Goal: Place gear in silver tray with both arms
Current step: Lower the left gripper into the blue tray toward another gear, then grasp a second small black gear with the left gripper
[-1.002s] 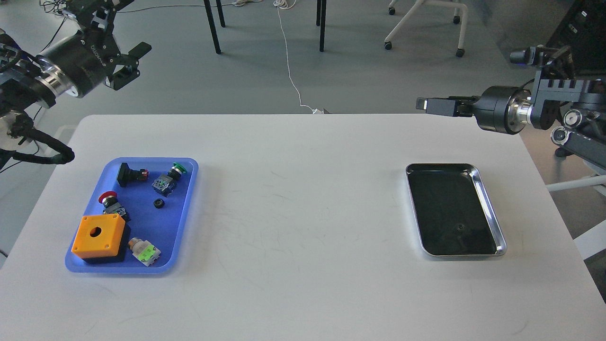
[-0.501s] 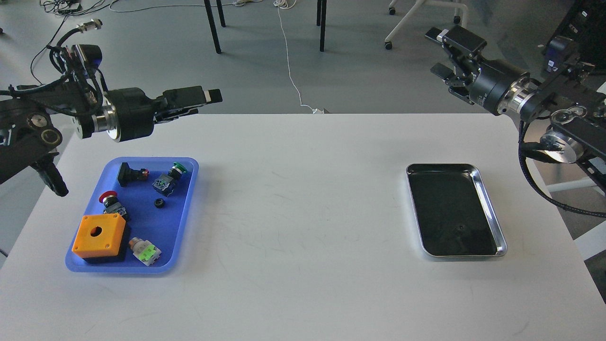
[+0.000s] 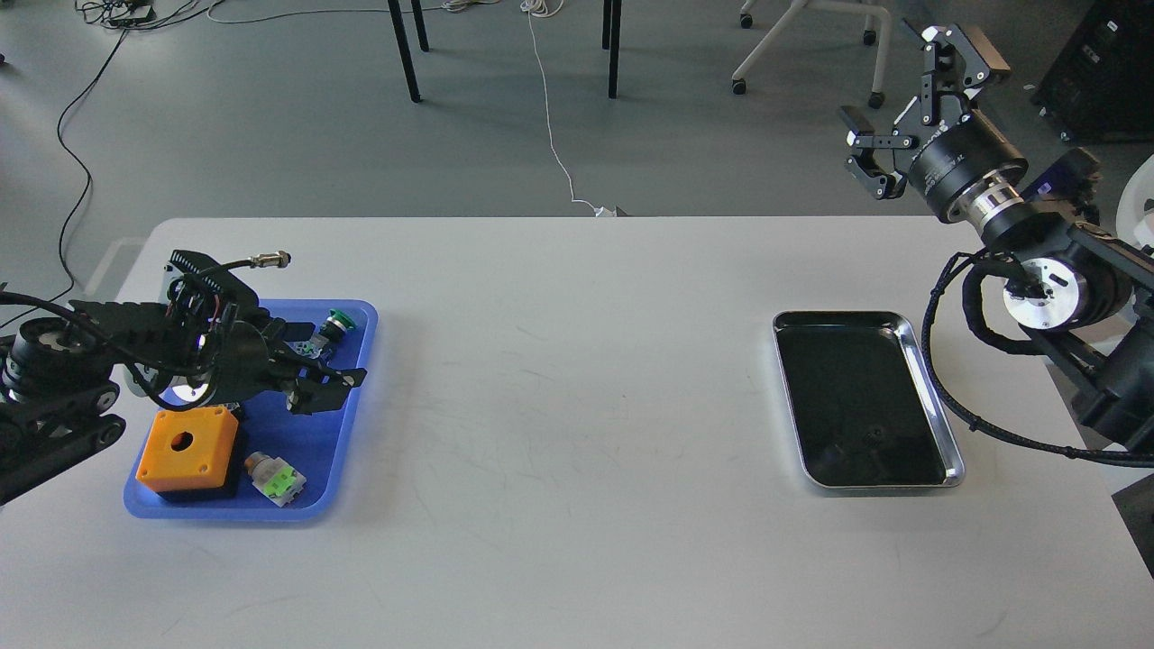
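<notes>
While the silver tray point(image 3: 929, 397) lies bare on the tabletop point(image 3: 577, 406), its dark bottom showing only reflections, nothing of the task is finished yet. The left gripper point(image 3: 325, 389) hangs low over the blue tray point(image 3: 347, 433), with the green-capped button point(image 3: 338, 320) just beyond its fingers point(image 3: 347, 377), the orange box point(image 3: 187, 448) close behind and to the side of them, and the white-and-green switch point(image 3: 275, 476) nearer the camera. The fingers look dark and bunched, so I cannot tell whether they are spread or closed, nor whether they touch anything. No gear is plainly visible; if it lies in the blue tray, the gripper hides it. The right gripper point(image 3: 911, 113) is raised beyond the tabletop's far edge, fingers spread and empty, with the silver tray well apart below it. By my reading the pick is only beginning: grasping, carrying across, any handover to the right arm, and the release in the silver tray all remain.
</notes>
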